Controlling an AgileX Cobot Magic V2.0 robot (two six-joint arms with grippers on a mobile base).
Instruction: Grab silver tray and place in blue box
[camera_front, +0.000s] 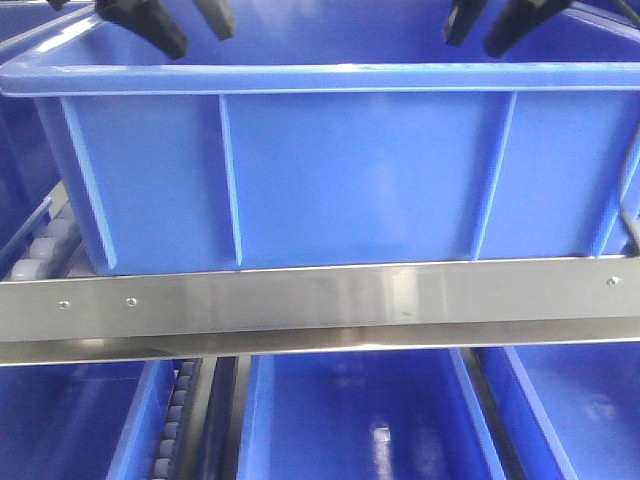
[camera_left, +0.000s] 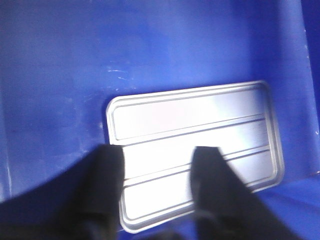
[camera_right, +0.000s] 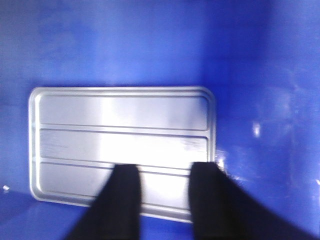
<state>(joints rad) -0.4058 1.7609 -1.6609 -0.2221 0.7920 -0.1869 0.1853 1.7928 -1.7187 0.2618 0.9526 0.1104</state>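
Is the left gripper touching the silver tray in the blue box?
Cannot tell. In the left wrist view the open left gripper overlaps the silver tray, lying in the blue box, with no gap or contact plainly shown.

A brushed steel rack rail (camera_front: 330, 305) runs straight across, with small screws near its ends. Below it sit more blue bins (camera_front: 360, 420), side by side. At left, a track of pale rollers (camera_front: 40, 250), I think, slopes away.

The silver tray (camera_right: 122, 150) lies flat on the floor of the blue box (camera_right: 260, 75). The right gripper (camera_right: 162, 200) hovers above its near edge, fingers (camera_right: 120, 200) apart, holding nothing.
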